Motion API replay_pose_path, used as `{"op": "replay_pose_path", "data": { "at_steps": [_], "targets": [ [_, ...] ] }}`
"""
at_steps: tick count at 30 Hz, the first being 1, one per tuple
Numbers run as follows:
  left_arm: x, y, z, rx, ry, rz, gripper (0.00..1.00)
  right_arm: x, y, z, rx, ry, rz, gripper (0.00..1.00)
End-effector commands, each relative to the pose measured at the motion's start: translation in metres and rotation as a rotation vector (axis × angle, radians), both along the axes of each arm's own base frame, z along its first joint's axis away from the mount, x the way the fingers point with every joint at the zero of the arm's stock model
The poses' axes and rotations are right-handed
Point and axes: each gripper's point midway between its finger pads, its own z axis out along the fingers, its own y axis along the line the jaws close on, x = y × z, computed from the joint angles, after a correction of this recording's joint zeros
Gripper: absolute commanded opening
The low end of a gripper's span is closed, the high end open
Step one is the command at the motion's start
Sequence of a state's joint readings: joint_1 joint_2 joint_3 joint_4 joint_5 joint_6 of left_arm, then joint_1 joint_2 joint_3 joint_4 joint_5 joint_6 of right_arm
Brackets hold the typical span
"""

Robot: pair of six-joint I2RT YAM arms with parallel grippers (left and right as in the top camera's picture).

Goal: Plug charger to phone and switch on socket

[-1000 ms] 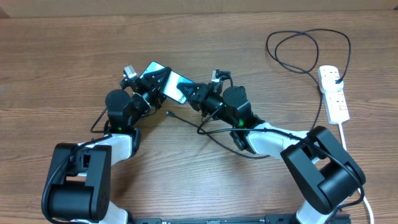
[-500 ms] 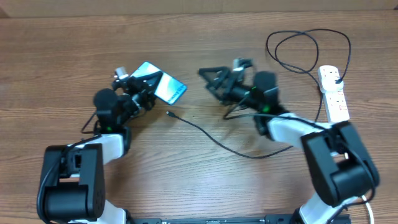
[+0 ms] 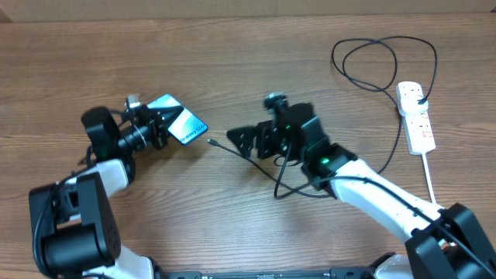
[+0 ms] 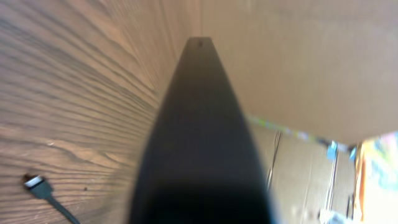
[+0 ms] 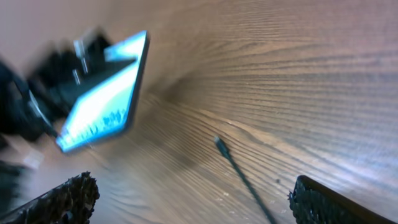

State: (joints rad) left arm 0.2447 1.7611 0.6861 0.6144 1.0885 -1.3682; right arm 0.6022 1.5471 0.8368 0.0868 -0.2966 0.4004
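The phone (image 3: 181,124), light blue screen up and tilted, is held off the table at the left, and my left gripper (image 3: 155,129) is shut on its near end. In the left wrist view its dark edge (image 4: 199,137) fills the middle and hides the fingers. The charger's metal-tipped connector (image 3: 211,142) lies loose on the wood just right of the phone, also visible as the connector (image 4: 34,183) and the connector (image 5: 219,143). My right gripper (image 3: 235,142) stands open close behind that tip, the cable (image 5: 245,183) running well below its fingers (image 5: 65,202). The socket (image 3: 415,116) lies at the far right.
The black cable (image 3: 372,54) loops at the back right and runs to a white plug (image 3: 419,96) in the socket's far end. A thick white cord (image 3: 428,174) leaves the socket toward the front edge. Brown cardboard (image 4: 298,68) stands beyond the table.
My left arm has swung left, carrying the phone with it. My right gripper let go of the phone, opened wide, swung right, then came back down behind the connector.
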Motion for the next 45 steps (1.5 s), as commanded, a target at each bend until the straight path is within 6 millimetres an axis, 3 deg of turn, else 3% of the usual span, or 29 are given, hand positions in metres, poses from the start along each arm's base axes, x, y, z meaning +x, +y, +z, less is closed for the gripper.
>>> {"op": "replay_pose_path", "data": {
  "at_steps": [1, 7, 11, 19, 24, 28, 31, 37, 42, 45],
  "targets": [
    [0.011, -0.008, 0.027, -0.007, -0.146, -0.167, 0.04, 0.016, -0.002, 0.014, -0.186, -0.249, 0.012, 1.0],
    [0.04, -0.001, 0.029, -0.001, -0.176, -0.175, 0.04, 0.003, 0.014, 0.001, -0.311, -0.349, 0.128, 1.0],
    [0.049, 0.003, 0.029, 0.007, -0.175, -0.152, 0.04, 0.0, 0.026, -0.008, -0.405, -0.443, 0.167, 1.0],
    [0.05, 0.008, 0.029, 0.009, -0.18, -0.144, 0.04, -0.011, 0.059, -0.057, -0.524, -0.517, 0.232, 0.97],
    [0.049, 0.016, 0.03, 0.008, -0.183, -0.133, 0.04, -0.01, 0.064, -0.086, -0.54, -0.498, 0.252, 0.88],
    [0.047, 0.02, 0.032, 0.01, -0.199, -0.14, 0.05, -0.006, 0.07, -0.099, -0.544, -0.536, 0.272, 0.78],
    [0.046, 0.023, 0.034, 0.009, -0.211, -0.144, 0.05, -0.004, 0.073, -0.108, -0.569, -0.582, 0.302, 0.76],
    [0.042, 0.025, 0.035, -0.002, -0.216, -0.162, 0.04, 0.002, 0.082, -0.098, -0.552, -0.667, 0.302, 0.9],
    [0.042, 0.026, 0.037, -0.001, -0.224, -0.165, 0.04, 0.0, 0.079, -0.105, -0.569, -0.646, 0.317, 0.9],
    [0.042, 0.026, 0.037, -0.001, -0.224, -0.164, 0.04, -0.002, 0.077, -0.11, -0.58, -0.631, 0.327, 0.84]
  ]
}}
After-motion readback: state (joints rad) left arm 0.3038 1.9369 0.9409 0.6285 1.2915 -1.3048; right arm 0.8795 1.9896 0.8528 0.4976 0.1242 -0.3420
